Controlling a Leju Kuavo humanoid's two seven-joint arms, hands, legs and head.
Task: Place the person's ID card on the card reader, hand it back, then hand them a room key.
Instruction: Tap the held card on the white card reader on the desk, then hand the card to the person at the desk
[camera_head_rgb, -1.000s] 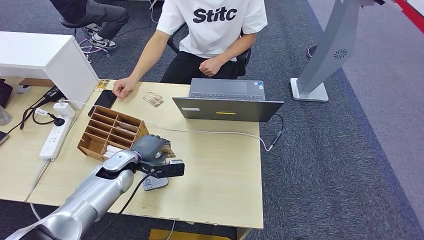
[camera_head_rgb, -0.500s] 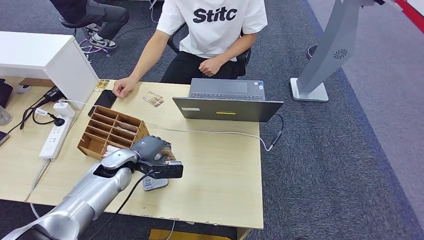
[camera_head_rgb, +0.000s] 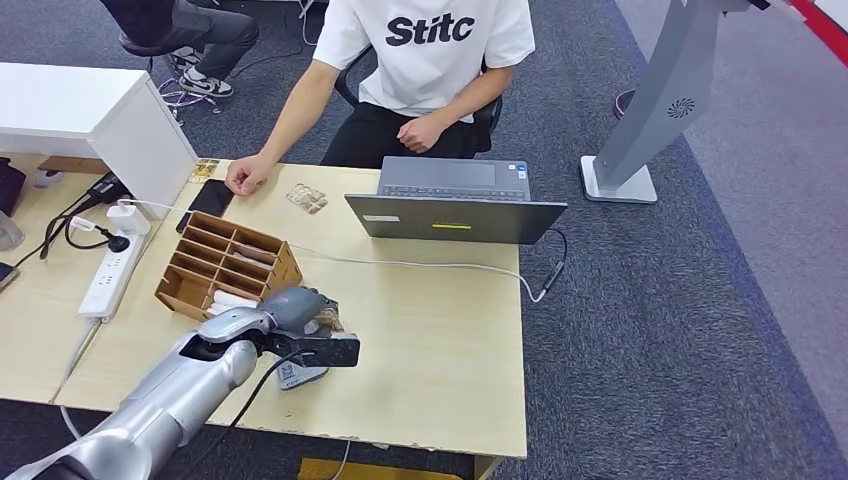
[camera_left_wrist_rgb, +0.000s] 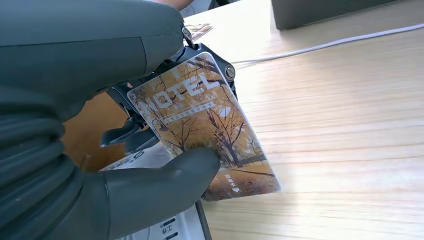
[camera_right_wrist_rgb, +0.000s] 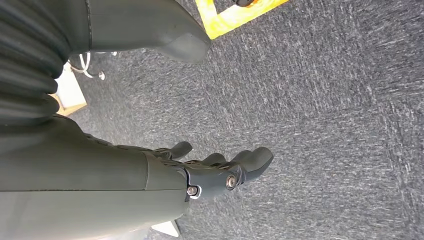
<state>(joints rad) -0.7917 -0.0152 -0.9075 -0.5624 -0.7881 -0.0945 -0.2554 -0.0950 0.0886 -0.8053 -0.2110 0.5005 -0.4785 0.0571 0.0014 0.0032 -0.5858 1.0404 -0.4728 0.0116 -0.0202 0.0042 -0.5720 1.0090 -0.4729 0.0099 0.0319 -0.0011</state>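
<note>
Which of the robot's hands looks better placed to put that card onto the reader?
The left hand. It already holds the card directly over the card reader on the table. The right hand hangs over the carpet, holding nothing.

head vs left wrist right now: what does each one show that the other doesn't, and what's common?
Head view alone: the person seated across the table, the wooden organizer, the power strip, the laptop's whole body.
Left wrist view alone: the card's printed face, an autumn-tree picture with "OTEL" lettering, pinched between thumb and fingers.
Both: the left hand holding the card over the card reader, the wooden table, the white cable.
</note>
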